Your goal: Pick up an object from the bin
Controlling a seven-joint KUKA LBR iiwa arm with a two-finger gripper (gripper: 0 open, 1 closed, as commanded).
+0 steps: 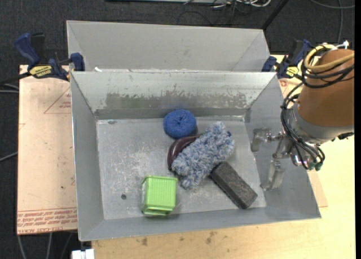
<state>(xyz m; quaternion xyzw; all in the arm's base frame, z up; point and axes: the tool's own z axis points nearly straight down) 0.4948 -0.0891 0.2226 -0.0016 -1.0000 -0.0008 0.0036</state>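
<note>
Camera view: the gripper hangs low inside the bin, close to its right wall, over bare grey floor. Its two fingers stand apart with nothing between them, so it is open and empty.

The nearest thing is a dark grey block, lying slantwise just beside the gripper on the view's left and not touching it. Beyond the block, farther from the gripper, a fuzzy blue-grey cloth lies heaped, its lower end meeting the block's upper end. A dark maroon thing peeps out from under the cloth's far side. A blue ball sits behind these, near the back wall. A green box lies well apart from the gripper, toward the front left of the floor.
</note>
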